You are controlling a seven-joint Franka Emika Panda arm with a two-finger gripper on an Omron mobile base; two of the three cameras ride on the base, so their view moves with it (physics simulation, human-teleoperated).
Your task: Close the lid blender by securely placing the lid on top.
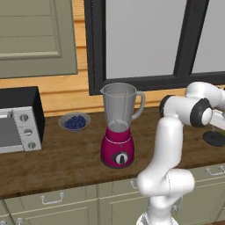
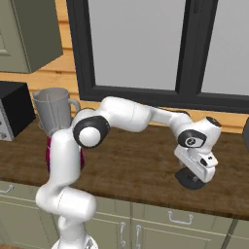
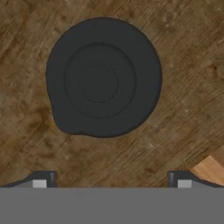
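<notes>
Magenta-based, the blender [image 1: 118, 132] stood open-topped at the centre of the wooden counter [image 1: 66, 158] in the left base view, with the lid [image 1: 214, 138] lying flat at three o'clock. From the right base view, the gripper [image 2: 194, 181] hovered just above that lid [image 2: 184, 178]. In the hand view, its fingertips [image 3: 43, 178] sat wide apart, holding nothing, the lid [image 3: 103, 78] at twelve o'clock.

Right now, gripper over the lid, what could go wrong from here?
1. The lid lies flat on the counter and looks wide against the open gripper, so a pinch may slip or miss.
2. It sits off-centre above the fingertips; closing without realigning could nudge it away.
3. The blender stands tall and far to the arm's left; a low carry could hit its jar.
</notes>
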